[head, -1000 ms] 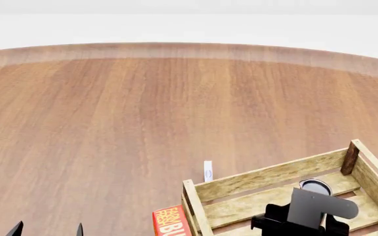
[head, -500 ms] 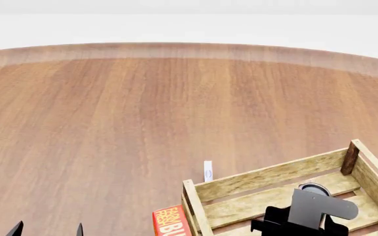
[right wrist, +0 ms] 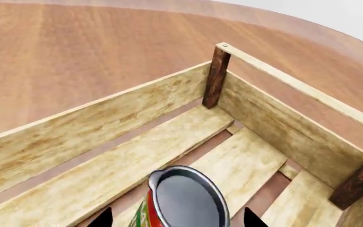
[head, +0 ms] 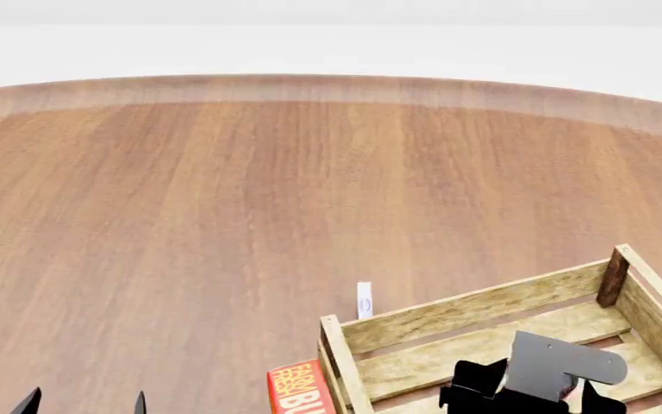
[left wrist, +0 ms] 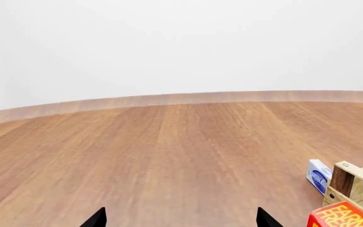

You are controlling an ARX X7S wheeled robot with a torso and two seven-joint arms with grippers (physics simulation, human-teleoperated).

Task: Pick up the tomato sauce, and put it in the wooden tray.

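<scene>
Wooden tabletop (head: pixel 251 190) carries the wooden tray (head: pixel 469 310), where the right claw (right wrist: pixel 175 218) is open around the tomato sauce (right wrist: pixel 185 201) beside an orange box (head: pixel 296 390).

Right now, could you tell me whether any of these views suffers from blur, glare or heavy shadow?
Head view: sharp, evenly lit, table without glare or hard shadows, can hidden behind the right gripper. Right wrist view: crisp, soft shading between the tray slats, can top dull grey with a shiny rim. Left wrist view: clear, background plain white, only the left gripper tips showing.
</scene>
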